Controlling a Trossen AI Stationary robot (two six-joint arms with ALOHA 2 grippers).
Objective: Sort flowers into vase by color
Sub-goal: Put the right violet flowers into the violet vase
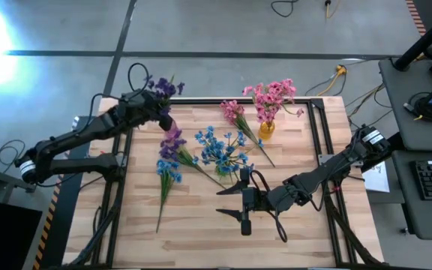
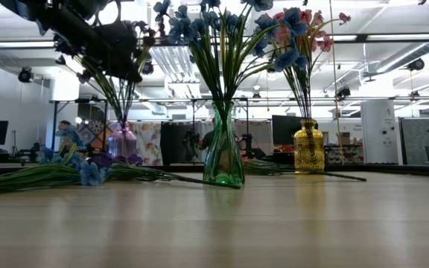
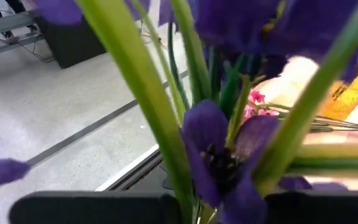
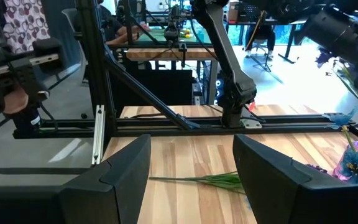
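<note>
Purple flowers (image 3: 222, 155) fill the left tool's (image 1: 163, 112) grip; right tool (image 1: 244, 201) gapes empty

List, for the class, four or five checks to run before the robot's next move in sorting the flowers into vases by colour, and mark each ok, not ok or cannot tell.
1. Left gripper holds purple flowers: ok.
2. Purple vase directly under that stem: cannot tell.
3. Right gripper open, empty, over the table: ok.
4. Yellow vase holds only pink: ok.
5. Flowers sorted: not ok; purple sprig, blue sprig and pink sprig lie loose.
</note>
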